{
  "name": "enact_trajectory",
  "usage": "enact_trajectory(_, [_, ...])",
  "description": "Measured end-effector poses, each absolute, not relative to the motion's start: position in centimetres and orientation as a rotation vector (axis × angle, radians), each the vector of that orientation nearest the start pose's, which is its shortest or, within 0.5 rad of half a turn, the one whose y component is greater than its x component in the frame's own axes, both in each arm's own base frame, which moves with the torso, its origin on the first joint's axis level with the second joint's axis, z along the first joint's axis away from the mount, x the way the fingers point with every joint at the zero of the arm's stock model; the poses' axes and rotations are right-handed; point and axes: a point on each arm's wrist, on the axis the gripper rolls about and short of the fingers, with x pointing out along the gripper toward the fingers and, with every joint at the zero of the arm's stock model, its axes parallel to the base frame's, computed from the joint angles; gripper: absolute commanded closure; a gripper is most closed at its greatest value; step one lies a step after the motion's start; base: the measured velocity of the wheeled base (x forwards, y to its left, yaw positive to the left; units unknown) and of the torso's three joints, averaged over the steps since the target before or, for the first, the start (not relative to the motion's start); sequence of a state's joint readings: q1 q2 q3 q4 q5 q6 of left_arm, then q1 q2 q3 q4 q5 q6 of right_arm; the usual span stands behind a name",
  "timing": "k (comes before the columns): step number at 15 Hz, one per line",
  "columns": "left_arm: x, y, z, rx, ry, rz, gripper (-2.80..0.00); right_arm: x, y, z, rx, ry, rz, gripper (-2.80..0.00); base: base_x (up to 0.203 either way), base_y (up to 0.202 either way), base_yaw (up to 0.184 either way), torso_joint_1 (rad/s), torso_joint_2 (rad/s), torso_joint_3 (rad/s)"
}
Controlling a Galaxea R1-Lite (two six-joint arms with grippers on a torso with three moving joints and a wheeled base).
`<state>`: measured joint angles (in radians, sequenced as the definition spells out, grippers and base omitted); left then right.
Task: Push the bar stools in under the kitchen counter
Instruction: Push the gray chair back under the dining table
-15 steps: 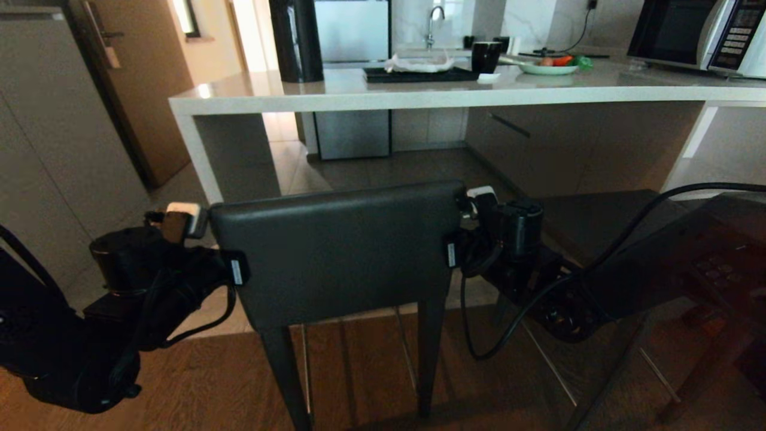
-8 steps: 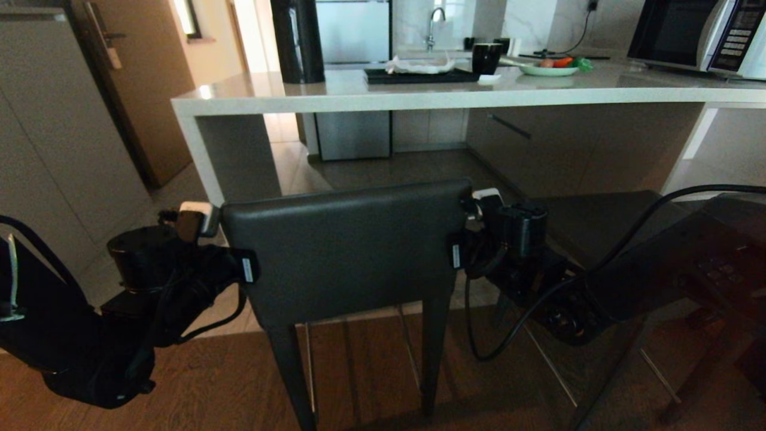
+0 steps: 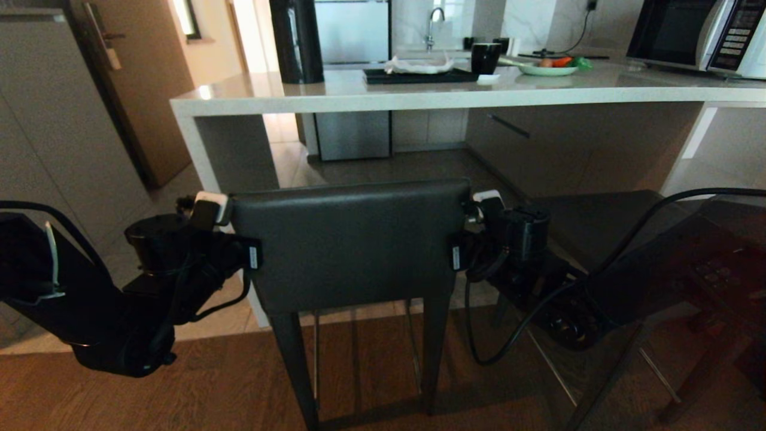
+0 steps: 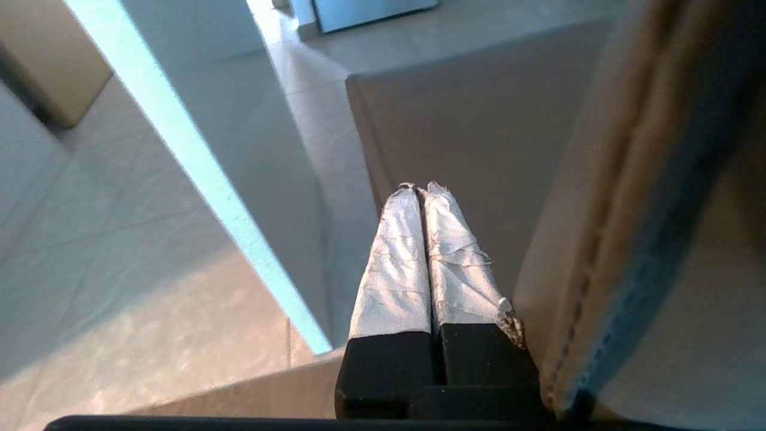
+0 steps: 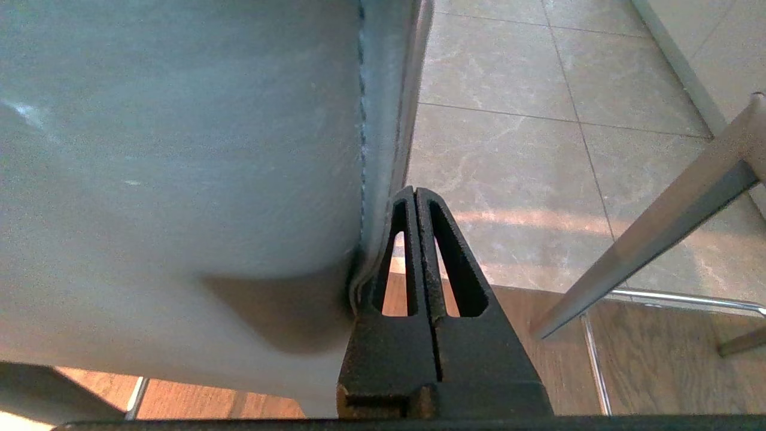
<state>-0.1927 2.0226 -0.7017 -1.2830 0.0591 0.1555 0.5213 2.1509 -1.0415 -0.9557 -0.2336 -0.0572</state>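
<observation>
Kitchen surface (image 3: 419,96) seen at far side, long, pale stone, slab end leg at left. Bar stool (image 3: 350,245) stood near, centre, backrest facing cam, not yet under surface. 2nd stool (image 3: 604,218) at right, seat just beside first. Left tool (image 3: 210,211) pressed together, set against backrest's left edge. Right tool (image 3: 485,200) pressed together, against right edge.

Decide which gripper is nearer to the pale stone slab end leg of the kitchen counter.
Left. The left gripper, shut, sits at the dark grey stool backrest's left edge, close to the slab end leg. The right gripper, shut, sits at the backrest's opposite edge, farther away.
</observation>
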Motion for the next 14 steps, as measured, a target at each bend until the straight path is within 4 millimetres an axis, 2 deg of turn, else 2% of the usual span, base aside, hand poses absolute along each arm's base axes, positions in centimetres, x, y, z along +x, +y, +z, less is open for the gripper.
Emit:
enact_trajectory(6, [34.7,-5.1,11.2,0.121,0.029,-0.128,0.00,35.8,20.0,11.5,-0.108,0.124,0.285,0.00,0.000,0.000,0.000,0.000,0.00,0.000])
enact_trajectory(12, [34.5,-4.9,11.0,0.120,0.043,-0.110,0.00,35.9,20.0,11.7,-0.110,0.111,0.286,0.00,0.000,0.000,0.000,0.000,0.00,0.000])
enact_trajectory(14, [34.3,-4.8,10.8,0.121,0.054,-0.109,0.00,35.9,20.1,11.8,-0.109,0.110,0.286,0.00,0.108,0.000,0.004,-0.009,0.00,0.005])
